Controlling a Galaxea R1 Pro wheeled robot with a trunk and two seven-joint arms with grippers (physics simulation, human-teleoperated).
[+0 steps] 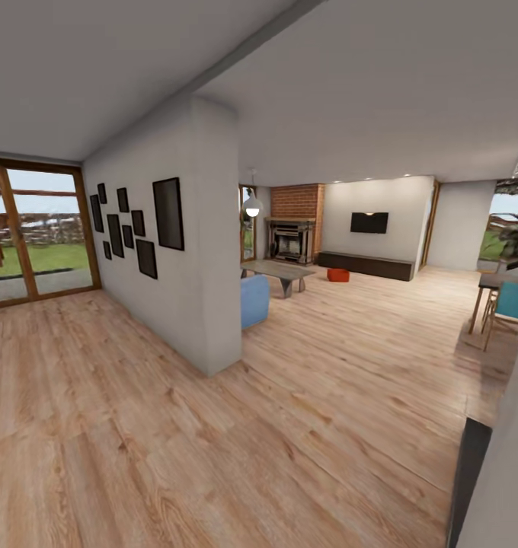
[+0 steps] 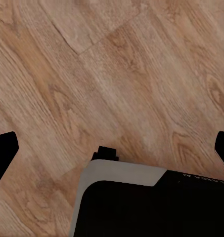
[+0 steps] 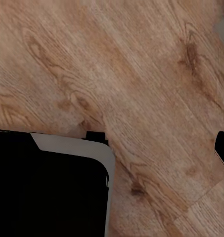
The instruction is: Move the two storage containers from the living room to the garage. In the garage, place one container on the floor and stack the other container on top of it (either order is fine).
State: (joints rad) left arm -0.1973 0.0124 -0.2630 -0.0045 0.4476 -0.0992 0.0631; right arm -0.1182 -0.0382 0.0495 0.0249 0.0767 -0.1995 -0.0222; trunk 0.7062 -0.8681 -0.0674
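The head view looks across a long room of light wood plank flooring (image 1: 305,396) toward the living room at the far end. There, an orange-red storage container (image 1: 337,275) sits on the planks just in front of the long dark low bench (image 1: 366,266), near the bench's left end (whether it is one bin or two close together cannot be told at this range). Above the bench a black TV (image 1: 369,222) hangs on the white wall, and left of it stands the red brick fireplace (image 1: 295,221). A low grey coffee table (image 1: 278,272) stands nearer than the fireplace, and a blue seat (image 1: 254,301) shows just behind the end of a white partition wall (image 1: 190,259) that runs from the left middle toward the camera. Dark picture frames (image 1: 137,224) hang in a cluster on that wall. A white pendant lamp (image 1: 252,205) hangs beyond it. At the far left, wood-framed glass doors (image 1: 38,232) give onto grass. At the right edge stand a table and a teal chair (image 1: 510,303).

In the left wrist view, the left gripper (image 2: 114,153) hangs over the planks with its dark fingertips (image 2: 3,148) at opposite edges of the picture, jaws spread wide and holding nothing. In the right wrist view, one fingertip (image 3: 223,148) of the right gripper shows at the picture's edge over bare planks; I cannot tell how its jaws stand
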